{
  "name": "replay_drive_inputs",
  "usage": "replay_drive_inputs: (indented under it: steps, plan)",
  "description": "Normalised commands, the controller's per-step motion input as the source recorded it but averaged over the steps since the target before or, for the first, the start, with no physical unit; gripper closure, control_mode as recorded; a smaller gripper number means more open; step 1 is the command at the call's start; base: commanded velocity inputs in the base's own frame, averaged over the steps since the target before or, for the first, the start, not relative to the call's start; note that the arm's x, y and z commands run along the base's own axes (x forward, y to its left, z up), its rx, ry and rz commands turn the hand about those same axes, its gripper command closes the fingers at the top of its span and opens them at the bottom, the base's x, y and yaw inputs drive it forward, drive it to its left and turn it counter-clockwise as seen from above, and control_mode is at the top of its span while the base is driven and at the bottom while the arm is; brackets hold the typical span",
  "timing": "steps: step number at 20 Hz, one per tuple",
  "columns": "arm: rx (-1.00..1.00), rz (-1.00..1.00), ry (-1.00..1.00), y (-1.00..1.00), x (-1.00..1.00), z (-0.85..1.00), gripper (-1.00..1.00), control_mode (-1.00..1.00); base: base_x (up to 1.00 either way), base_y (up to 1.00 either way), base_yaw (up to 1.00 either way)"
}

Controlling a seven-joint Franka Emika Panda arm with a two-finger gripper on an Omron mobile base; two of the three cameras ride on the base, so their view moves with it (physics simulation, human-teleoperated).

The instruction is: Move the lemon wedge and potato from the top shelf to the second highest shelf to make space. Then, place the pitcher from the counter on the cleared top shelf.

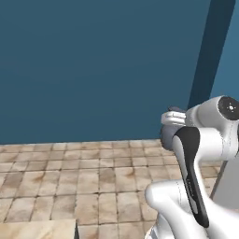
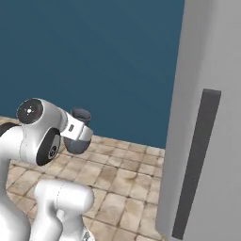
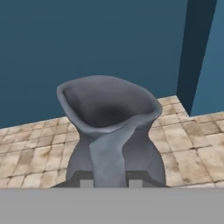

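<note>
The pitcher (image 3: 111,131), dark blue-grey with a flared rim and round belly, sits in the gripper (image 3: 110,183), whose jaws are closed on its handle. It is held upright in the air above the tiled floor (image 1: 70,177), in front of the blue wall (image 1: 93,60). In the right base view the pitcher (image 2: 79,134) shows just past the arm's wrist, with a grey fridge side panel (image 2: 207,132) to the right.

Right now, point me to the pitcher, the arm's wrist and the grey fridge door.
pitcher (image 3: 107,111): hand view, inside of the flared rim.
wrist (image 2: 76,132): right base view, white link just behind the pitcher.
fridge door (image 2: 207,70): right base view, pale grey face above the dark handle.
</note>
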Motion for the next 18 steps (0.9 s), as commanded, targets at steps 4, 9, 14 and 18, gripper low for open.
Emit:
replay_drive_inputs:
  steps: [4,9,14,18]
  plan:
    - [0.00,0.00,0.00,0.00,0.00,0.00,1.00,1.00,1.00,0.28,-0.12]
    - [0.00,0.00,0.00,0.00,0.00,0.00,1.00,1.00,1.00,0.12,-0.21]
    - [0.00,0.00,0.00,0.00,0.00,0.00,1.00,1.00,0.98,0.00,-0.35]
    - [0.00,0.00,0.00,0.00,0.00,0.00,1.00,1.00,0.83,0.00,-0.46]
